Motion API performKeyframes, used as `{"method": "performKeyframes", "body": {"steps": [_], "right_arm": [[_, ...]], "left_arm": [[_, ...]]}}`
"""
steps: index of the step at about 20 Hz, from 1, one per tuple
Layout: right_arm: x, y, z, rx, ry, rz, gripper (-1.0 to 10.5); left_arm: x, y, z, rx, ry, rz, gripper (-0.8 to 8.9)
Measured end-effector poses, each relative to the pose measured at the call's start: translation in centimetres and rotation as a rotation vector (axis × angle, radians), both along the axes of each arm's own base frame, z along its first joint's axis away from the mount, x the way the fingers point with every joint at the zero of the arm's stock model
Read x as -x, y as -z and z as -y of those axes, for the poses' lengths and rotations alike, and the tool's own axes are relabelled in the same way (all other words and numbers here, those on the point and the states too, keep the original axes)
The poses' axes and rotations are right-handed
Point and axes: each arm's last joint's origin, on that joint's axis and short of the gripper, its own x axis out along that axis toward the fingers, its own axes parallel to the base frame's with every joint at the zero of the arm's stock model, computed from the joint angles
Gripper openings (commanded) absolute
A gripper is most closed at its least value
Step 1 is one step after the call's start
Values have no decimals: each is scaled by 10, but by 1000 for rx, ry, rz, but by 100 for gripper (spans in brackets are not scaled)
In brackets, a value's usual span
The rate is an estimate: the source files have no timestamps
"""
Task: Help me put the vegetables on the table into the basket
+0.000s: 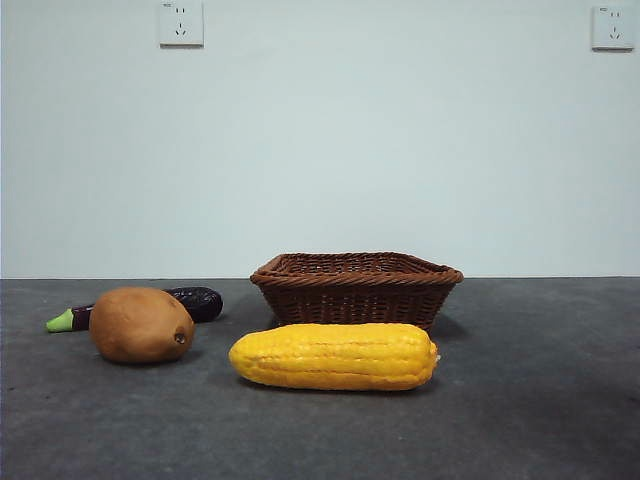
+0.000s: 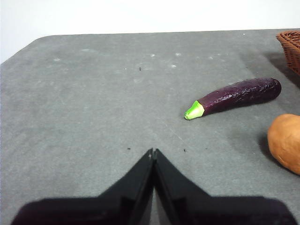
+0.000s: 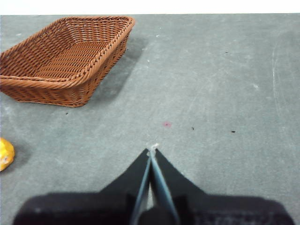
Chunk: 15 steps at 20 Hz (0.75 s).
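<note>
The yellow corn cob (image 1: 335, 356) lies on the table (image 1: 540, 400) just in front of the brown wicker basket (image 1: 356, 288), which is empty. The brown potato (image 1: 141, 324) sits to the left, with the dark purple eggplant (image 1: 190, 304) behind it, green stem end pointing left. In the left wrist view the eggplant (image 2: 236, 96) and the potato's edge (image 2: 286, 142) lie ahead of my left gripper (image 2: 153, 152), which is shut and empty. My right gripper (image 3: 152, 151) is shut and empty, apart from the basket (image 3: 70, 54); the corn's tip (image 3: 5, 153) shows at the picture's edge.
A pale wall with two sockets (image 1: 181, 22) stands behind the table. No arm shows in the front view. The table's rounded corner (image 2: 28, 47) shows in the left wrist view.
</note>
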Motion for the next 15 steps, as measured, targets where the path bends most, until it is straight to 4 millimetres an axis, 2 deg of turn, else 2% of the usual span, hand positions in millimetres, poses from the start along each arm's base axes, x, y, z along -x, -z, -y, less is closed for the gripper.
{"method": "performKeyframes", "body": {"steps": [11,15], "right_arm": [[0,0,0,-6,1,-1,0],[0,0,0,-124,39,-31,1]], "left_arm": [[0,0,0,0,0,-1,-4],[0,1,0,1,0,-9,-4]]}}
